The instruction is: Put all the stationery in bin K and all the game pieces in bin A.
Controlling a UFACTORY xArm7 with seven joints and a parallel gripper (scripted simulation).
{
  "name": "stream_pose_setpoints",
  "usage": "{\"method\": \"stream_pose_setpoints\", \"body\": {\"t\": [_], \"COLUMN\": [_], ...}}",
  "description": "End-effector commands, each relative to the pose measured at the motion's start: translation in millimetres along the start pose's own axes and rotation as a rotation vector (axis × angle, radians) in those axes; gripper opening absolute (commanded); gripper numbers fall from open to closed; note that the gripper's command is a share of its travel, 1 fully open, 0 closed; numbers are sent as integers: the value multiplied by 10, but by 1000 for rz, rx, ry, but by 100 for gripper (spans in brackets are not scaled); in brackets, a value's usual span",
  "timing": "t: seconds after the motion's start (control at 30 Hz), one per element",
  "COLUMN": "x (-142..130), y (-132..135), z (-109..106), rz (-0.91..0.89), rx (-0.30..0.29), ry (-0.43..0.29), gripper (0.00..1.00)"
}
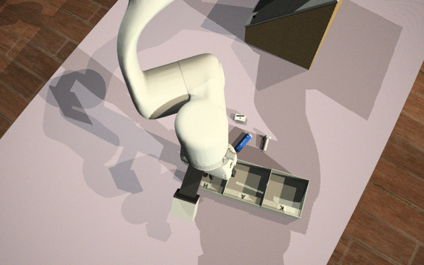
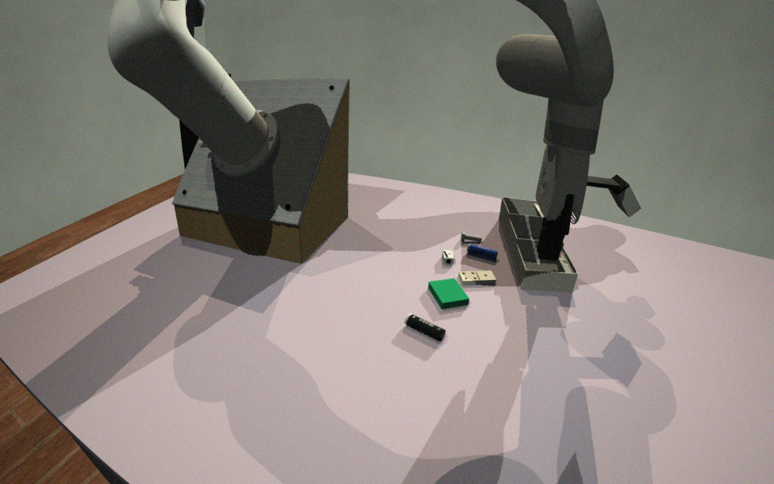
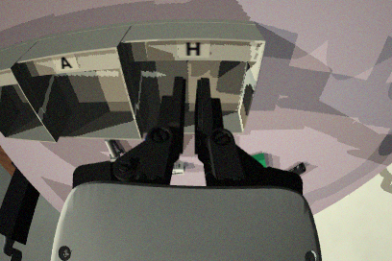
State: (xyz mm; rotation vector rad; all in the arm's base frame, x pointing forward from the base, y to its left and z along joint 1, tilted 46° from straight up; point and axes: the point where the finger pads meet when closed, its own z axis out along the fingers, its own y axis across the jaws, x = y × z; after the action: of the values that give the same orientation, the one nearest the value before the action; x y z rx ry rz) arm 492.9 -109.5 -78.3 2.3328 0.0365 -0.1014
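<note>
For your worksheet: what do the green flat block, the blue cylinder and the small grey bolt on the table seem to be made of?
The green flat block looks like matte rubber or plastic: even colour, no gloss, possibly an eraser. The blue cylinder has a smooth wrapped look with pale print and a lighter end cap, probably a metal cell in a plastic sleeve. The small grey bolt looks like dull bare metal: uniform grey, a wider head on a narrower shank.

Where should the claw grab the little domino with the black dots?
Pinch the flat cream domino tile across its two long edges, coming straight down from above. It lies flat on the table, so only its thin sides offer grip, and the short width suits the claw.
</note>
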Motion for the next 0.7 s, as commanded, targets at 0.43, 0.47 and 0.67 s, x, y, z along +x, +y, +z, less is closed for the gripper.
{"method": "stream_pose_setpoints", "body": {"t": [0.43,0.47,0.67], "x": [21,21,21], "y": [-11,-11,-11], "z": [160,160,161], "rz": [0,0,0], "rx": [2,2,2], "ry": [5,5,5], "gripper": [7,7,7]}}
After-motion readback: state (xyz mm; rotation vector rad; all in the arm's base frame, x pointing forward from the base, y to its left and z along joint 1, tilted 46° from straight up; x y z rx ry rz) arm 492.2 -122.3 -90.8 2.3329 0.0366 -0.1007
